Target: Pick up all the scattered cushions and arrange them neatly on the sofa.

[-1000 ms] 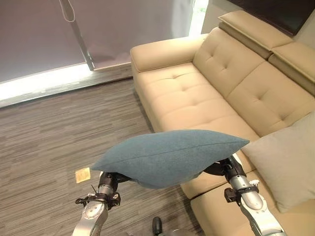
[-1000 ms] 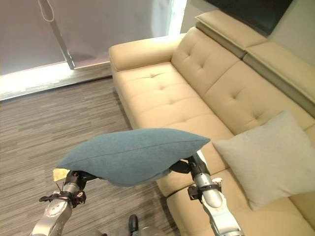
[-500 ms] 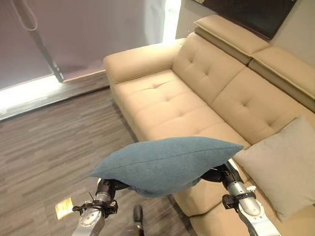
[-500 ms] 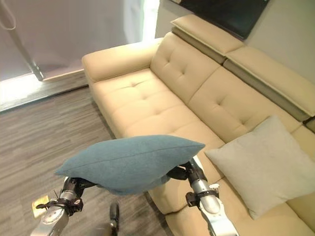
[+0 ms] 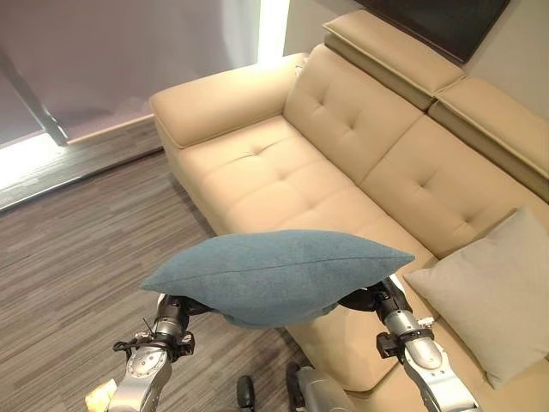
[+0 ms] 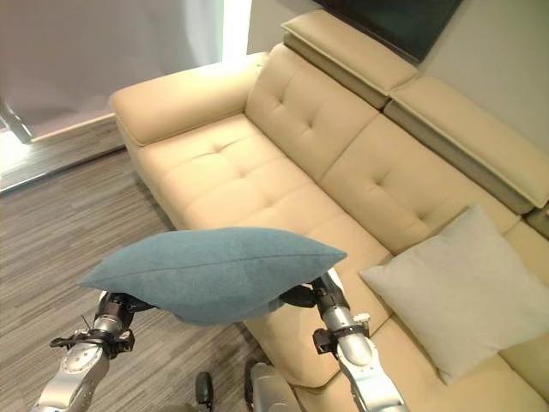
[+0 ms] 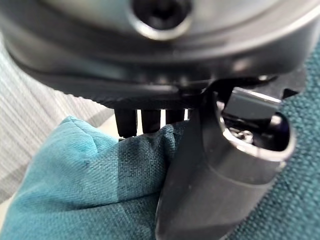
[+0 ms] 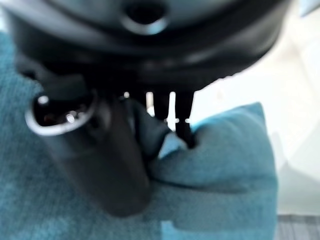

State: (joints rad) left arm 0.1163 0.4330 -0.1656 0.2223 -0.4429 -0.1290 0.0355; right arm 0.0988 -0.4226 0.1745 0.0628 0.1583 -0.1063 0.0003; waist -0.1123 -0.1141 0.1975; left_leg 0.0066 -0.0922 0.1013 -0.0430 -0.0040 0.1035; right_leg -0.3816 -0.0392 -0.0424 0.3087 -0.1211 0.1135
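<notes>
A teal cushion (image 5: 279, 275) hangs level in the air in front of the cream sofa (image 5: 283, 163), over the seat's front edge. My left hand (image 5: 175, 305) is under its left corner and my right hand (image 5: 362, 299) under its right corner. In the left wrist view the thumb (image 7: 210, 165) and fingers pinch the teal cloth (image 7: 90, 190). In the right wrist view the thumb (image 8: 107, 155) and fingers are curled into the cushion (image 8: 225, 165) too. A beige cushion (image 5: 493, 296) leans against the sofa's back at the right.
Striped wood floor (image 5: 77, 249) lies left of the sofa, with a bright window strip (image 5: 51, 159) at the back. A small yellow scrap (image 5: 99, 396) lies on the floor near my left arm. The sofa's left end is bare.
The whole picture has shifted: the camera has turned towards the sofa, which now takes up more of the view. The teal cushion stays held level between both hands.
</notes>
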